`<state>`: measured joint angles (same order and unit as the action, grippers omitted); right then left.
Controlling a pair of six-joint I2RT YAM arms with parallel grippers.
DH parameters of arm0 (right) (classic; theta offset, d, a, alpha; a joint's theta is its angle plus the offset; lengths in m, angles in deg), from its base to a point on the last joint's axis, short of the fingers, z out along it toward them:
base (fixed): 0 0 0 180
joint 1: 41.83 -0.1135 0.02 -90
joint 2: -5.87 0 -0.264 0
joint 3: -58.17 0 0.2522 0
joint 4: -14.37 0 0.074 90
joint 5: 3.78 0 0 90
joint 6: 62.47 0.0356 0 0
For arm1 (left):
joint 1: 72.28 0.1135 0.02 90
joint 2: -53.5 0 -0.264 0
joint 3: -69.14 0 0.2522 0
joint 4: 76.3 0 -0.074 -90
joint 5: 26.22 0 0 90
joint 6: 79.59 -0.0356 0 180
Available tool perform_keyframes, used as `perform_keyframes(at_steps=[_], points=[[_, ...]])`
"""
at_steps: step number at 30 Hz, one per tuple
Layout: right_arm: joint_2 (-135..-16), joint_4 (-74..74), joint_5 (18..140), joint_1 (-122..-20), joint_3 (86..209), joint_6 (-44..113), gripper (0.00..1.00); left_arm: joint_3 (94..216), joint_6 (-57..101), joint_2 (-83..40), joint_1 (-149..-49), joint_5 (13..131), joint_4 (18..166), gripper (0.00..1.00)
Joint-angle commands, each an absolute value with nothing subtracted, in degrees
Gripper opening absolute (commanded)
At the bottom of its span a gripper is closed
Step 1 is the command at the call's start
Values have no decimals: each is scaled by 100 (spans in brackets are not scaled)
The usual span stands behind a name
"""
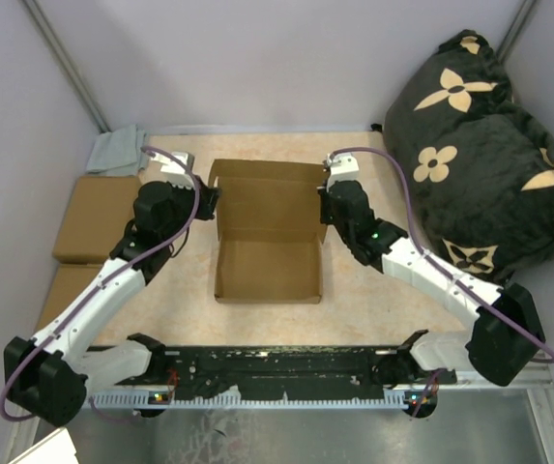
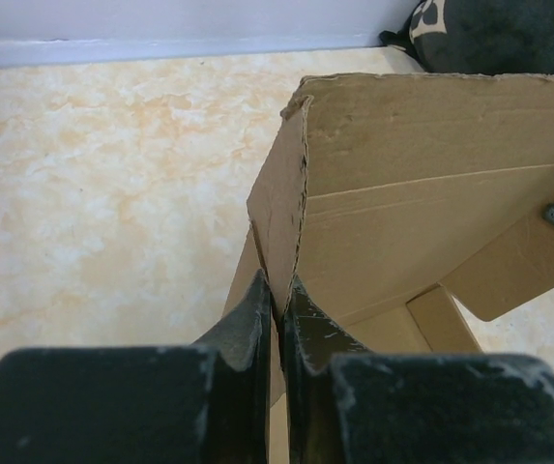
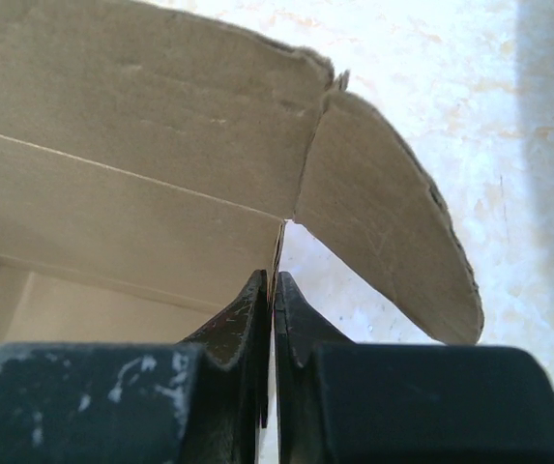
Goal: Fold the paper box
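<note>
The paper box (image 1: 267,242) is a brown cardboard mailer, partly formed, with its walls up and its lid standing at the far side. My left gripper (image 1: 209,201) is shut on the left side edge of the raised lid. My right gripper (image 1: 325,205) is shut on the right side edge of the raised lid; in the right wrist view the lid's thin edge (image 3: 278,246) sits between the fingers. A rounded lid flap (image 3: 383,222) sticks out to the right of it. The lid's inner face (image 3: 131,145) fills the left of that view.
Two closed brown boxes (image 1: 93,217) lie one behind the other at the left table edge, with a grey cloth (image 1: 117,150) behind them. A black cushion with tan flowers (image 1: 480,155) fills the back right. The back wall is close behind the box.
</note>
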<state>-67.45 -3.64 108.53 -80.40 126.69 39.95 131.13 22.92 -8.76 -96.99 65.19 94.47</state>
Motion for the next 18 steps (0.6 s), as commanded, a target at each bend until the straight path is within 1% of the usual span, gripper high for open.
perform_keyframes(at_steps=[1, 7, 10, 13, 15, 18], points=[[-6532, 29, 10365, -8648, 12510, 4614, 5, 12830, 2790, -562, -10100, 7154, 9420, 9], [-6489, 274, 11115, -9215, 12277, 4649, 3, 12404, 2860, -109, -10254, 6893, 9329, 9], [-6431, 1126, 11691, -9441, 11843, 4123, 2, 12282, 2770, 33, -10307, 6627, 9353, 9], [-6350, 2181, 11969, -9483, 11299, 3911, 2, 12230, 2709, 137, -10336, 6491, 9263, 9], [-6298, 2522, 12051, -9483, 11044, 3962, 3, 12158, 2728, 203, -10352, 6477, 9211, 9], [-6149, 2567, 11991, -9492, 10798, 4273, 5, 12027, 2869, 343, -10373, 6490, 9076, 10]])
